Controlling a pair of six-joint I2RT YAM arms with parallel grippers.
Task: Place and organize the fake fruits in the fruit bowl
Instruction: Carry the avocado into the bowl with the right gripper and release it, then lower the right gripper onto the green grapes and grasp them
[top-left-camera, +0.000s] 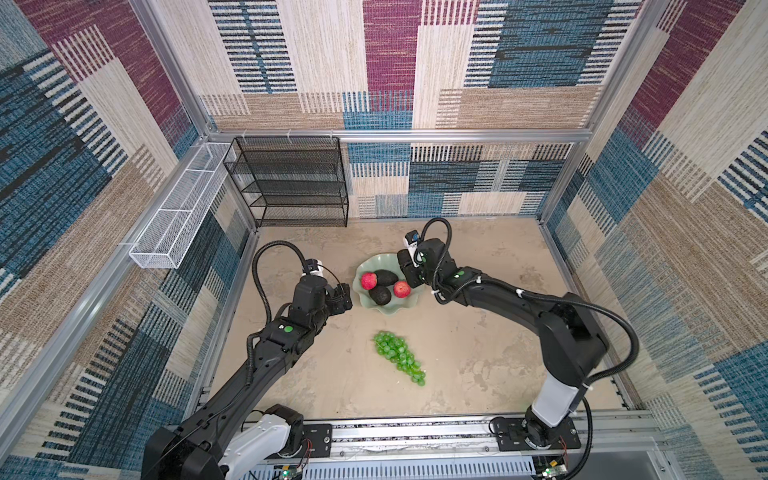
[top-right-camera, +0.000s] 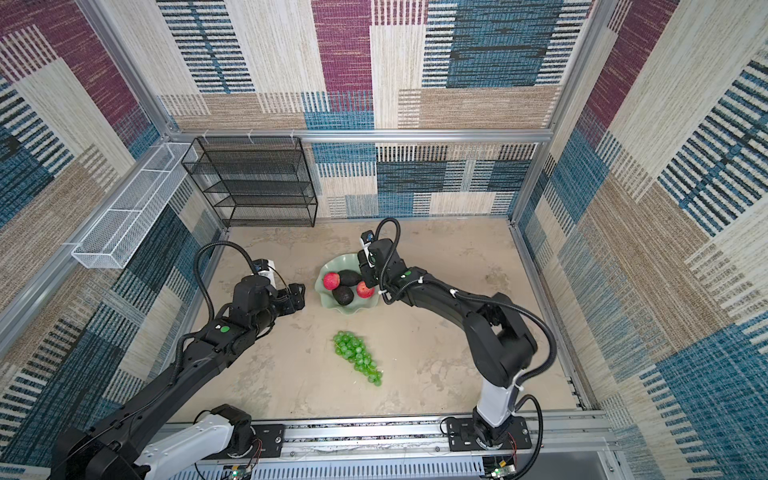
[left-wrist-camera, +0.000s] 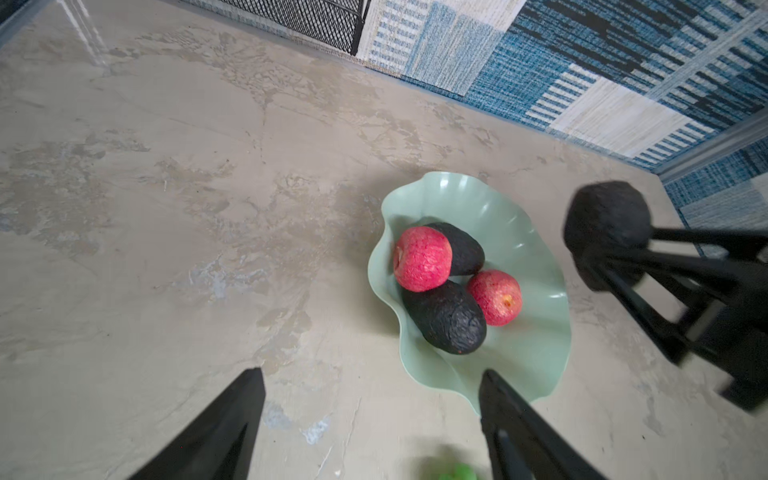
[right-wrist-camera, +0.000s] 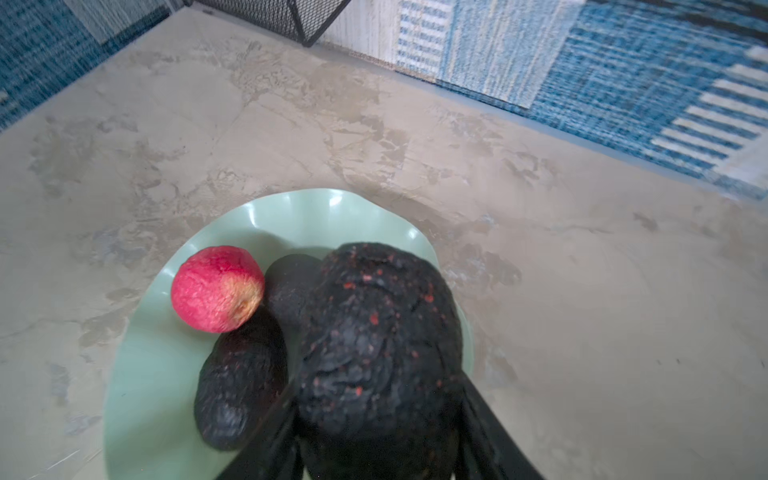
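1. Table (top-left-camera: 478, 353): mottled beige top. Its near edge is cut off by the arm rail. A black mesh rack (top-left-camera: 291, 183) stands in the far left corner, and the wrist views catch only its foot.
2. Fruit bowl (top-left-camera: 372, 266) (top-right-camera: 332, 266): mid-table, toward the back. In both top views its right rim lies under the right wrist.
3. Grapes (top-left-camera: 399, 357): on the table in front of the bowl, apart from it. The left wrist view shows only a blurred green scrap at the frame edge (left-wrist-camera: 459, 473).
4. Left gripper (left-wrist-camera: 372, 371): jaws spread wide with nothing between them, just beside the bowl's left rim.
5. Right gripper (left-wrist-camera: 598, 257): clamped on the held avocado (right-wrist-camera: 374, 345), in the air over the bowl's right edge. The fruit hides the fingertips, and the top views do not show the fruit.
6. Two avocados (left-wrist-camera: 446, 320): in the bowl, touching. The farther one is half covered.
7. First apple (left-wrist-camera: 422, 264): leans against both avocados. The second apple (left-wrist-camera: 496, 297) sits beside them, and in the right wrist view the held avocado hides it.
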